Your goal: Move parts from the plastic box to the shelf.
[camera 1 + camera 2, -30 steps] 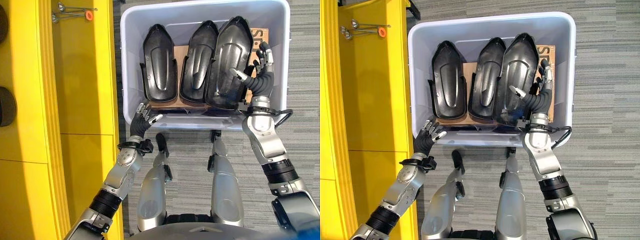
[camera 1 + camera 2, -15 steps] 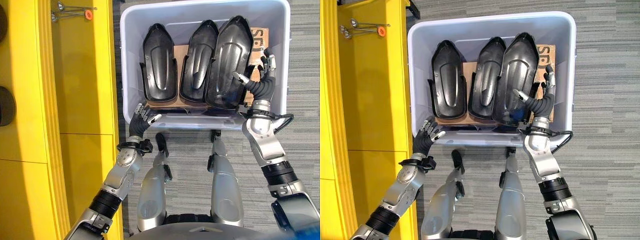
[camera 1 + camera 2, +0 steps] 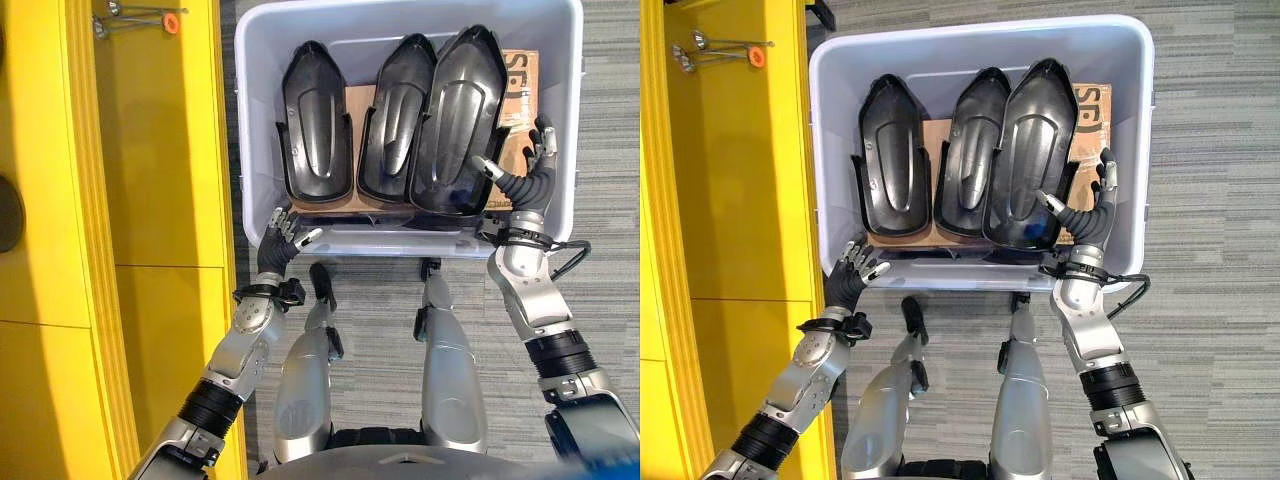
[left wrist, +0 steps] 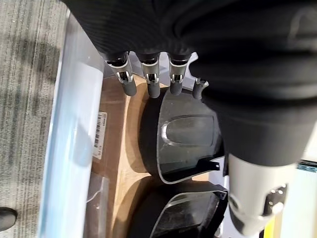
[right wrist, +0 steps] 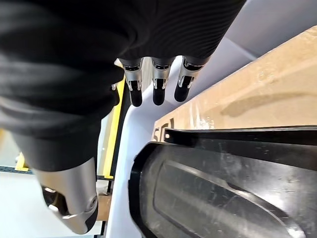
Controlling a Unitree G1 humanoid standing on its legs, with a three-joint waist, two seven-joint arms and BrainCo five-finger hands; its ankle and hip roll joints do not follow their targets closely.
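Note:
A pale grey plastic box stands on the carpet ahead of me. Three black moulded parts lie side by side in it on cardboard: a left part, a middle part and a larger right part. My right hand is open inside the box's near right corner, fingers straight over the cardboard. Its thumb points at the larger part's near edge; I cannot tell whether it touches. My left hand hangs open at the box's near left corner, fingers reaching over the wall into the box, holding nothing.
A yellow shelf runs along the left of the box, close to its left wall. Metal hooks with an orange piece lie on the shelf's far end. Grey striped carpet lies to the right of the box.
My right hand has drawn back along the larger part toward the box's near wall. The view has shifted slightly. My left hand has stayed put.

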